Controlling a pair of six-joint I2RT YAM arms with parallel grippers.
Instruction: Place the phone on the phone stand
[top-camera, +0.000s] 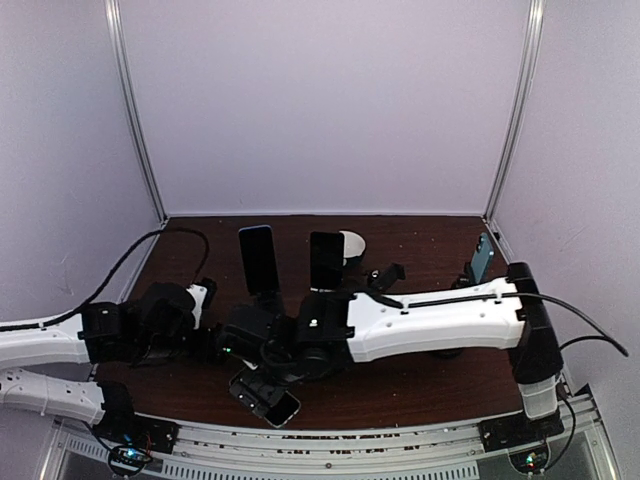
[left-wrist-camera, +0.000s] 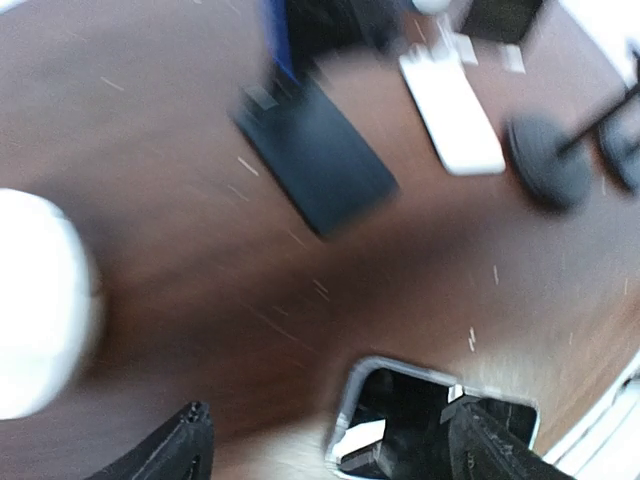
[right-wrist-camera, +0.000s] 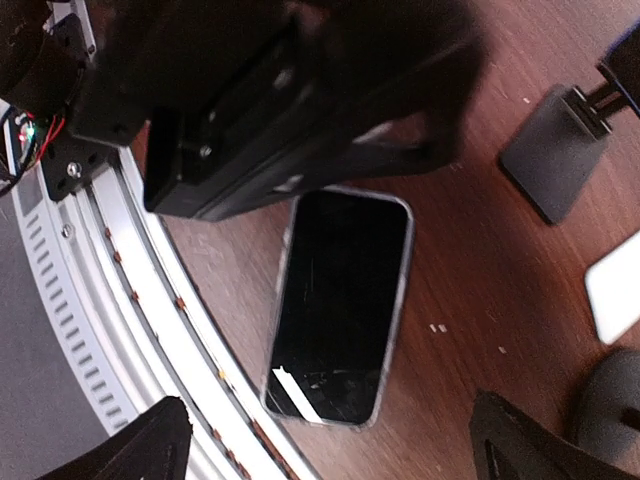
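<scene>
Top view: the phone (top-camera: 281, 405) is lying flat at the lower centre of the table (top-camera: 420, 390), with both arms crowding over it, probably to lift it

Left wrist view, blurred: the left gripper (left-wrist-camera: 335, 455) is spreading its jaws wide, gripping nothing, with the phone showing at the bottom edge

Right wrist view: the right gripper (right-wrist-camera: 335, 445) is hanging wide and empty above the phone, which is lying screen up, its long axis running top to bottom, leaning slightly lower left, beside the metal rail (right-wrist-camera: 120, 300); a stand base (right-wrist-camera: 550, 150) is sitting upper right
</scene>
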